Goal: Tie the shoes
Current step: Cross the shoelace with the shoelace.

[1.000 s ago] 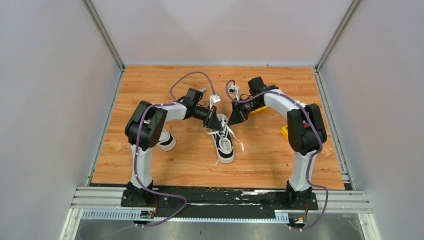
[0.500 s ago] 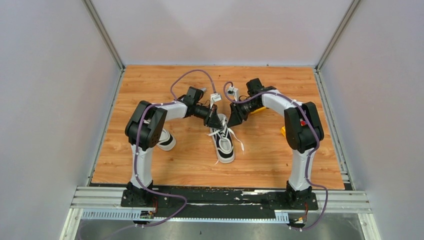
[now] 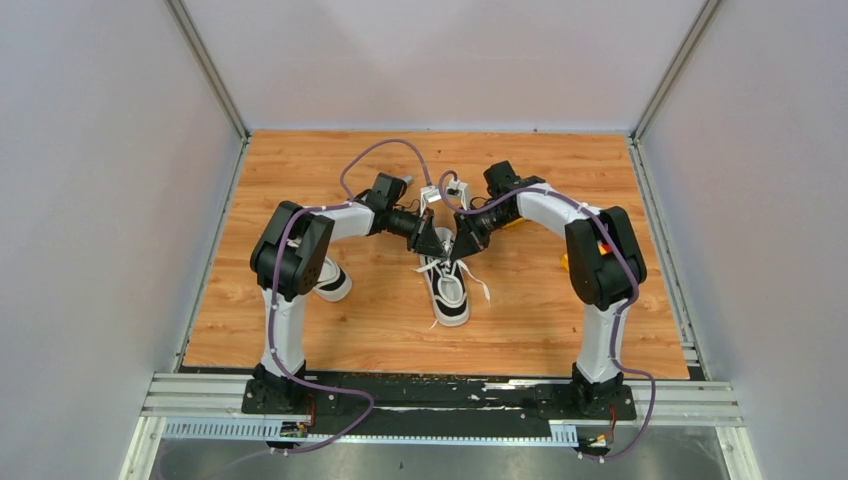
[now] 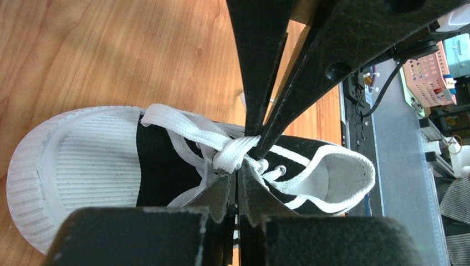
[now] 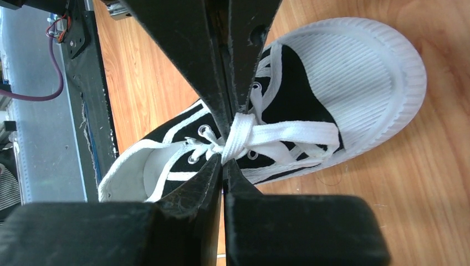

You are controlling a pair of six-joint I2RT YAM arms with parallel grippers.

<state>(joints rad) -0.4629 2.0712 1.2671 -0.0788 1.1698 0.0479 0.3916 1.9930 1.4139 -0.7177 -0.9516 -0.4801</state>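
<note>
Left gripper [image 4: 238, 176] and right gripper [image 5: 223, 166] met tip to tip over the centre shoe [image 3: 450, 292]. Both were pinched on its laces [image 4: 233, 154], so we found no gap to pass between them. Their cables [image 3: 390, 143] arched above the far side of that spot. A second shoe [image 3: 332, 282] lay under the left arm's elbow, and a yellow object [image 3: 568, 262] sat behind the right arm. We saw bare table [image 3: 300, 170] along the far edge and on the centre shoe's near side. Walls [image 3: 100, 200] closed left, right and far.

High rear overview, wrist close-ups, shared shoe [image 3: 449, 292]
</note>
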